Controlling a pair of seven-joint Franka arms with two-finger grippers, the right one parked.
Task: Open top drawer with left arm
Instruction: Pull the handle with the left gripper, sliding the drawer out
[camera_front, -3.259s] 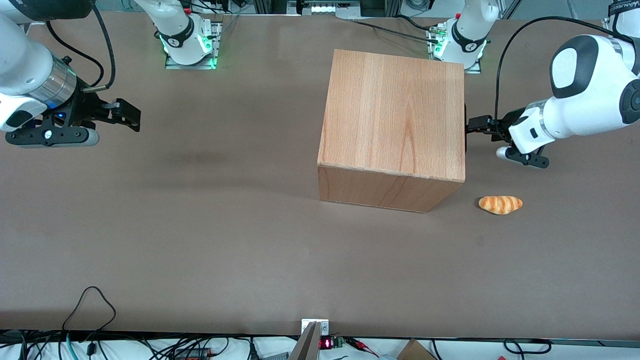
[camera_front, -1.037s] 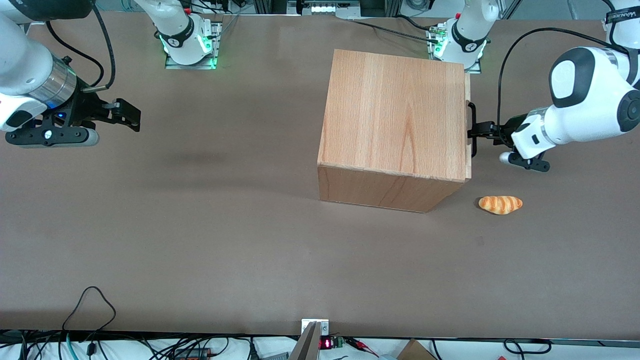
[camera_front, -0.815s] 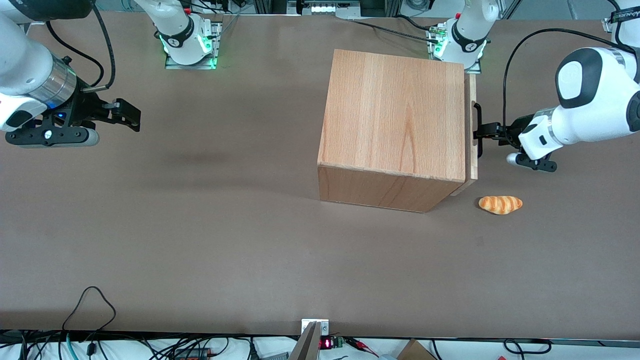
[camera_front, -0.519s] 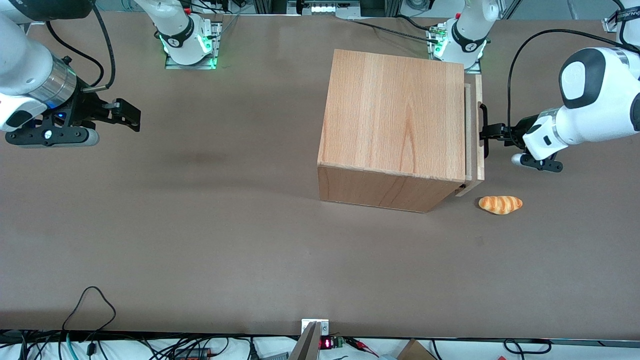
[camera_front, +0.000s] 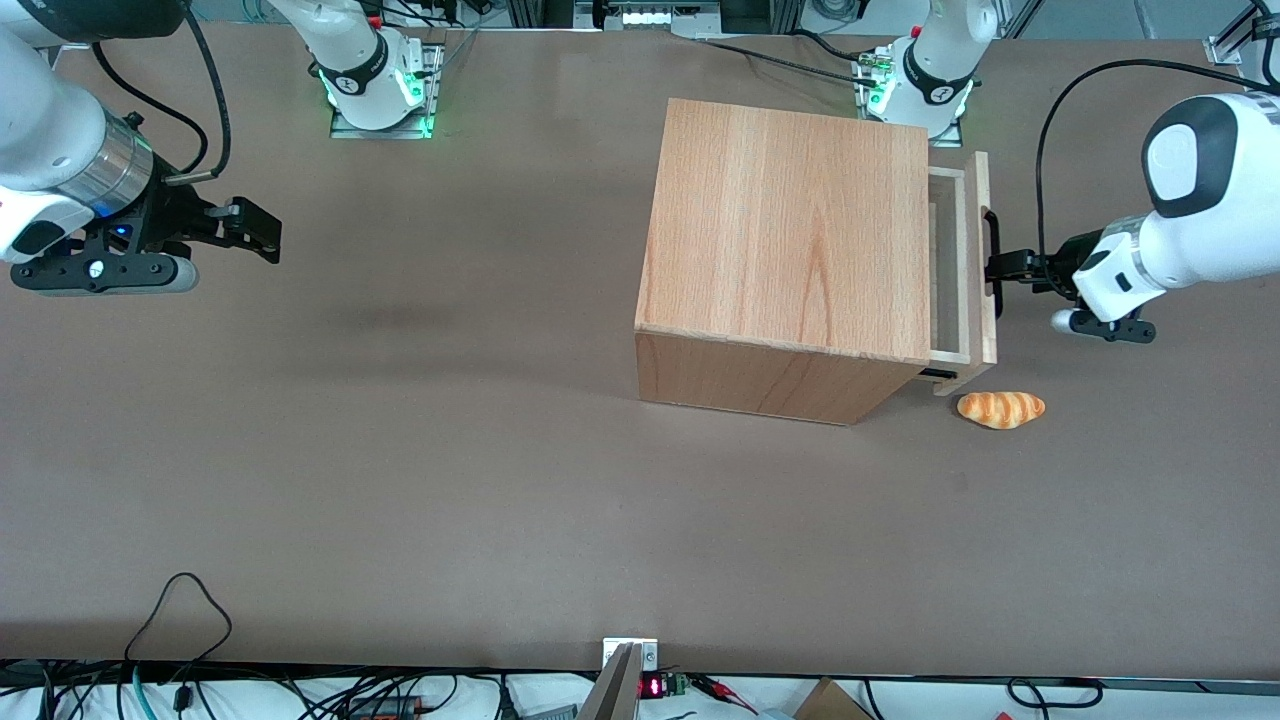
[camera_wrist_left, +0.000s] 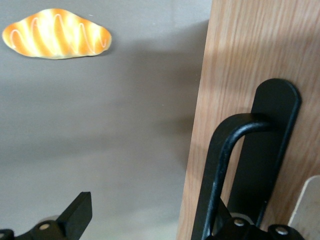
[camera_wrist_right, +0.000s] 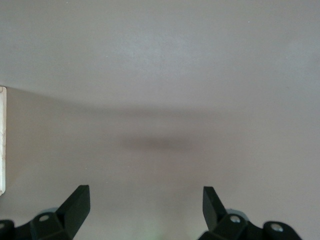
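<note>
1. On the worktop (camera_front: 400, 480) you see the cabinet (camera_front: 790, 240).
2. Your top drawer (camera_front: 962, 270) juts partly out of it.
3. Your claw (camera_front: 1000, 268) sits at its black handle (camera_wrist_left: 235, 170); grip state: open.
4. Near the drawer front lies a bread roll (camera_front: 1001, 409).
5. You have no legible writing.

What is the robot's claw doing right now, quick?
Left arm's gripper: at the top drawer's black handle, hooked on it; it is open.
</note>
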